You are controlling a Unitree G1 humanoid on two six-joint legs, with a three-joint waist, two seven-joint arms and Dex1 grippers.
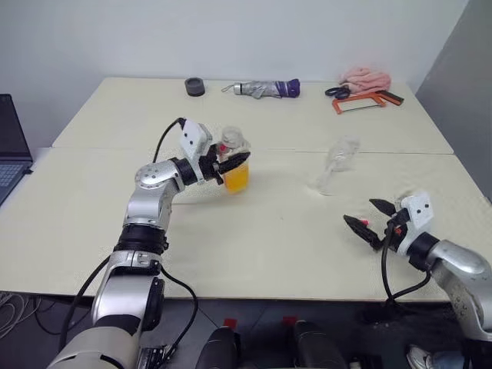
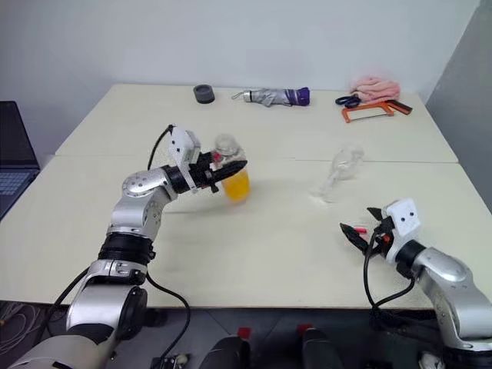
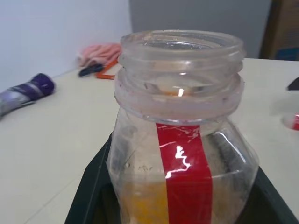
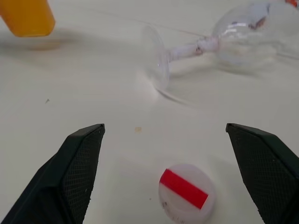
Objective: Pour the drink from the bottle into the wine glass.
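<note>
Toward the left side of the table (image 1: pixel 92 231), the left gripper (image 1: pixel 227 163) is holding the bottle (image 1: pixel 234 157) clear of the tabletop, its jaws clamped on the upper body. In the left wrist view the bottle's mouth is standing open and uncapped, and the drink (image 1: pixel 237 178) is filling only the lower part behind the red label strip (image 3: pixel 184 177).

Right of the bottle, well apart from it and nearer the table's far edge than the near one, the wine glass (image 1: pixel 337 163) is lying on its side. In the right wrist view its round foot is on the left and its bowl is pointing to the right. Pouring cannot go well until the glass is standing, so the step in hand is probably to right it.

Near the table's right-hand near corner, the right gripper (image 1: pixel 373 218) is hovering low with its jaws wide apart and nothing between them. The red-and-white cap (image 4: pixel 186 192) is lying on the table just in front of its fingers (image 4: pixel 77 163).

To do it well, the right gripper should be taking the stem lightly and tipping the glass up slowly, since it looks likely to roll. Meanwhile the bottle should be staying upright.
</note>
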